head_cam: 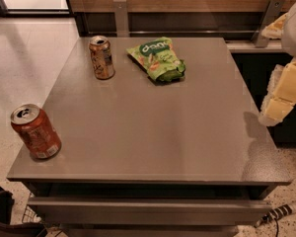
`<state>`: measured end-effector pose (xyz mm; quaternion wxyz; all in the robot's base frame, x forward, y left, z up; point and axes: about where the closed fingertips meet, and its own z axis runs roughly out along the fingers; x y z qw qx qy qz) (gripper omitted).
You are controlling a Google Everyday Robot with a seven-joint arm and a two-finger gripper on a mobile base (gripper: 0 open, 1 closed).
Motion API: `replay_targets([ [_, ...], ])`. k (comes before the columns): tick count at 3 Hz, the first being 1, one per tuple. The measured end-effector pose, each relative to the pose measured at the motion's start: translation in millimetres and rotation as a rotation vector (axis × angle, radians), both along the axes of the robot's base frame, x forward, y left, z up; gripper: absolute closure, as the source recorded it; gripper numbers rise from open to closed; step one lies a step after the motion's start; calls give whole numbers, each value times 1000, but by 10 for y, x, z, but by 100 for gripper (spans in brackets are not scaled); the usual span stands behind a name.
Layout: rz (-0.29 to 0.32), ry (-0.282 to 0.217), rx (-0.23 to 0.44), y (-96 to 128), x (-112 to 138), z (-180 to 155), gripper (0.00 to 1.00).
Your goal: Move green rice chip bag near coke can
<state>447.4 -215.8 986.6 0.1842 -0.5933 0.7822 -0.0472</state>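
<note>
The gripper (282,98) hangs beside the table's (153,132) right edge; it is open. 1 risk: the crinkly chip bag (158,58) slips mid-carry or topples the coke can (35,131).

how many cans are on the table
2: coke can front-left corner; tan-gold can back left, beside green rice chip bag. End effector at far right.

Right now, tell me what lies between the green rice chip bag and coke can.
Bare tabletop in the camera view; the tan can stands off that line. The hand hangs past its right edge.
</note>
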Motion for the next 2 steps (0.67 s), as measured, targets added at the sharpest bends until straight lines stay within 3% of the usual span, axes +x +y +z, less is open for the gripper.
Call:
replay_targets([
  [1,-58,-51,66,-17,273,8,0],
  [2,-160,-126,233,48,777,-37,0],
])
